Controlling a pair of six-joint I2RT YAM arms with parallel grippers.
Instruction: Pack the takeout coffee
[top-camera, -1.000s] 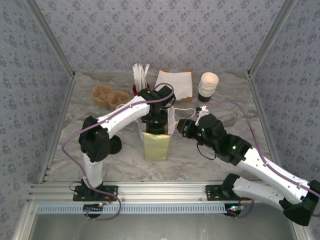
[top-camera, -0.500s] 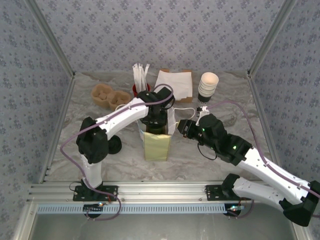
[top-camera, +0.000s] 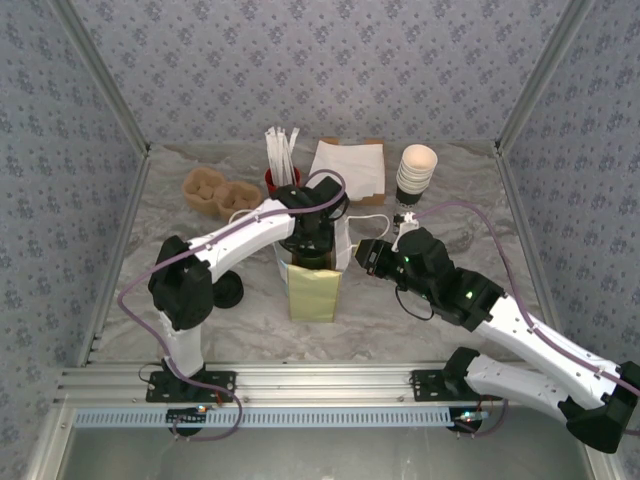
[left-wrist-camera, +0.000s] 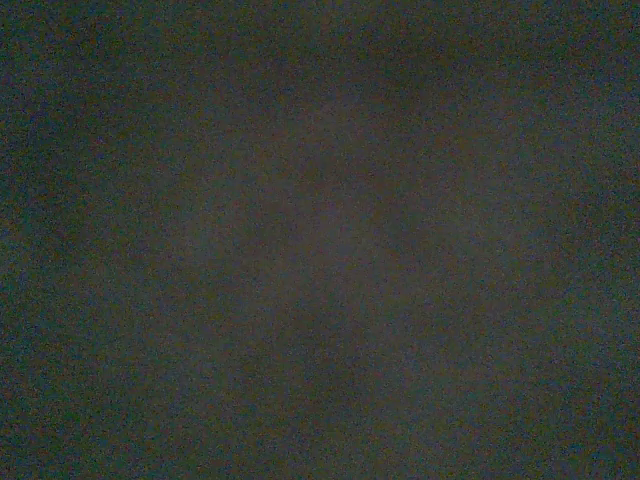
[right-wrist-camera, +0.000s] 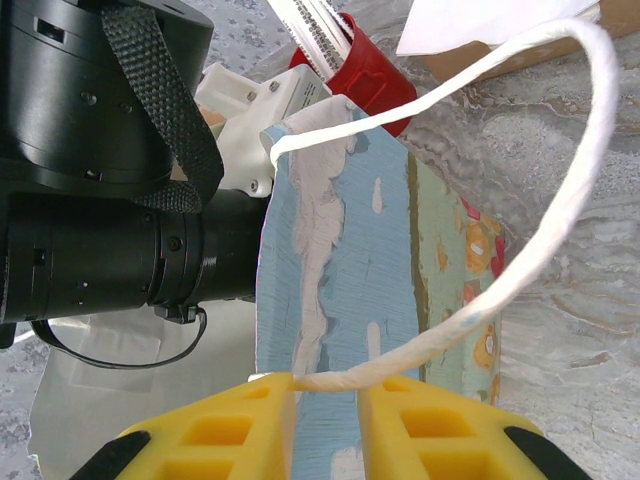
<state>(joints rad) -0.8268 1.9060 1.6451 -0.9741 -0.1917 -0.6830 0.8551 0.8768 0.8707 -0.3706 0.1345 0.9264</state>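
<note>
**While the right pincer is part open at the bag's handle, the left arm works inside the bag**

Seen from above, the left arm (top-camera: 250, 225) bends over the upright paper bag (top-camera: 313, 292) and its wrist goes down through the open mouth. The left pincer is below the rim, so I cannot tell whether it is released or clenched. The right pincer (top-camera: 362, 255) sits at the bag's right side, by the rim.

The left wrist camera gives plain darkness, which fits a lens deep inside the bag.

From the right wrist, the yellow fingers (right-wrist-camera: 230, 430) are part open, with the white twisted handle (right-wrist-camera: 590, 150) across their tips, by the bag's blue-patterned wall.

Where the takeout coffee sits cannot be read off. I judge it is down in the bag, held in the left pincer and upright along the bag's tall axis. That makes the left arm the nearer one, and its way out is straight up.
</note>
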